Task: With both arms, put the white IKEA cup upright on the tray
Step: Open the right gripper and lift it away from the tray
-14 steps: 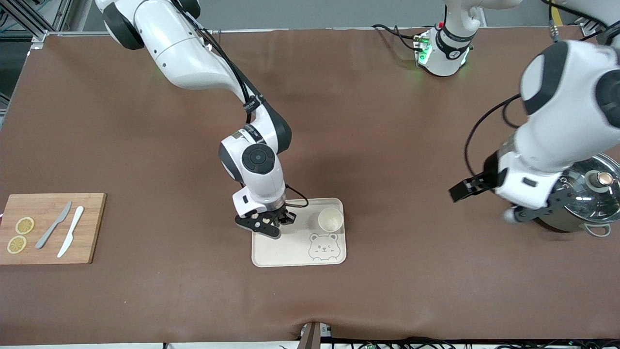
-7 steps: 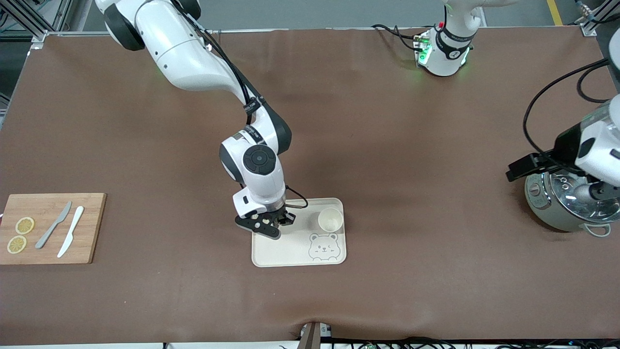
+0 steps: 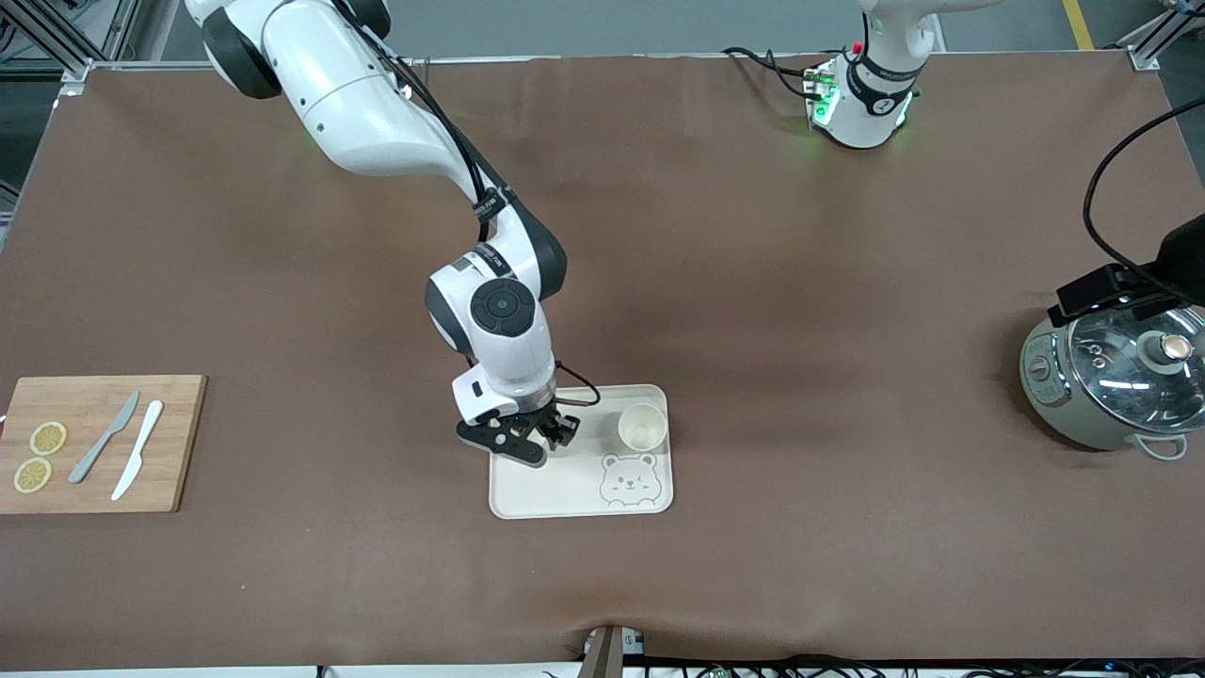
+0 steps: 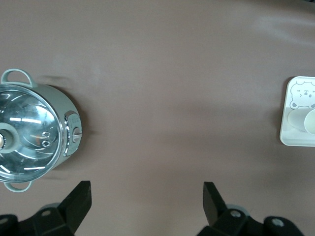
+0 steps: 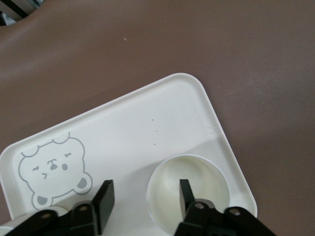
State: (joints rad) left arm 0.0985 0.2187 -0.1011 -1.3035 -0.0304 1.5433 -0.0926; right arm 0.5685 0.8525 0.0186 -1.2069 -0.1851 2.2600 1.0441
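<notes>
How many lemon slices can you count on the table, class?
2: both lemon slices lie on the wooden cutting board, beside the knives, one nearer the front camera. None seems hidden.

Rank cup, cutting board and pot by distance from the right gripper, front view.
Right gripper hangs over the tray, open.
1. Cup: upright on the tray, beside the gripper, toward the left arm's end.
2. Cutting board: at the right arm's end of the table.
3. Pot: at the left arm's end, clearly farthest.
</notes>
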